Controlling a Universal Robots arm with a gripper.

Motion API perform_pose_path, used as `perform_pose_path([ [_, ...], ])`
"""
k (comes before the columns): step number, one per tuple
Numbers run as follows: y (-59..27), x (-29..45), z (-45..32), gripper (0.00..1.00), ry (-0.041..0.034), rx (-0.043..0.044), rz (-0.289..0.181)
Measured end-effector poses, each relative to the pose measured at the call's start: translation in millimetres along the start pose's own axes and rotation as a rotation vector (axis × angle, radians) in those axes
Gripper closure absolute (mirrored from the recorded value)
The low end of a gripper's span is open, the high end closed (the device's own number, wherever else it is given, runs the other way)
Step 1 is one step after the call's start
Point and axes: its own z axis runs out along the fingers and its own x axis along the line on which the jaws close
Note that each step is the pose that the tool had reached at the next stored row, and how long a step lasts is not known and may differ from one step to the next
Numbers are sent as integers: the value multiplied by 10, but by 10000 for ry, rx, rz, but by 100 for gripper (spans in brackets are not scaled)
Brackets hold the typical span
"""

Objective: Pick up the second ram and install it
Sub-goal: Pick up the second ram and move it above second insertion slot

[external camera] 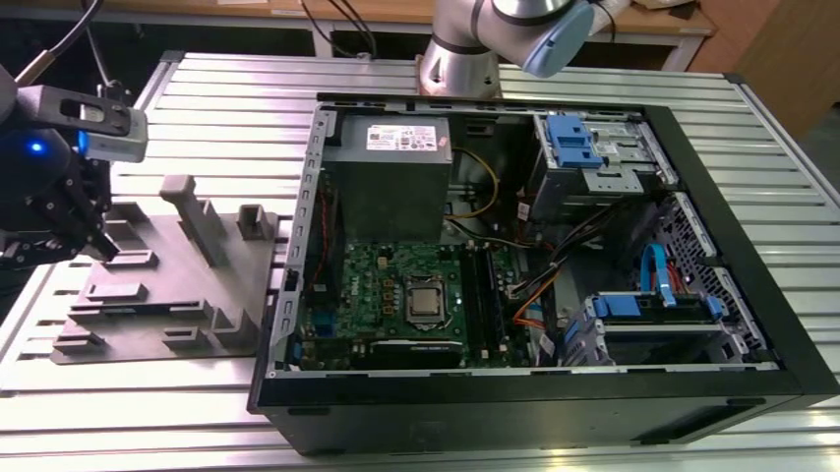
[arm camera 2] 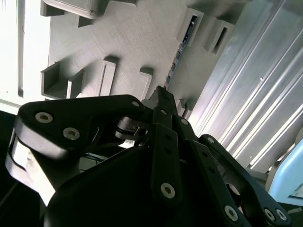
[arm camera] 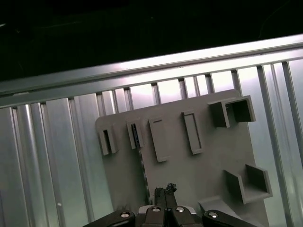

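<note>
**Q:** What do you count on the bench [external camera: 197, 84]?
**A:** You have one open computer case [external camera: 735, 334] and one grey tray [external camera: 145, 329].
**Q:** And inside the case?
**A:** One motherboard [external camera: 381, 295], one power supply [external camera: 388, 182].
**Q:** On the tray?
**A:** One ram [arm camera: 142, 163], plus several narrow slots [arm camera: 106, 142].
**Q:** And your robot?
**A:** One arm [external camera: 459, 49], one gripper [arm camera: 166, 189].

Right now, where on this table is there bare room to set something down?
Bare slatted table lies between the grey tray and the near edge in the exterior view, and again behind the tray. Crowded: the tray's posts, with the gripper there, and the open computer case, packed with cables.
</note>
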Motion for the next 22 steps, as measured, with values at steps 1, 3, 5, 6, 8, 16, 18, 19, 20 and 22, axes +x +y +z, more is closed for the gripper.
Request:
perform_pose_path([
  [1, 0, 1, 14, 93, -1, 0, -2],
  [3, -1, 2, 34, 93, 0, 0, -7],
  [5, -1, 2, 46, 93, 1, -1, -13],
  [6, -1, 3, 52, 93, 0, -1, -17],
  [8, -1, 3, 65, 93, 0, -1, -25],
  [16, -2, 6, 114, 93, 1, -3, -69],
  [18, -2, 6, 125, 93, 2, -5, -79],
  [19, -3, 6, 130, 93, 2, -5, -83],
  [20, -3, 7, 135, 93, 2, -4, -88],
  [22, -3, 7, 145, 93, 2, -5, -100],
])
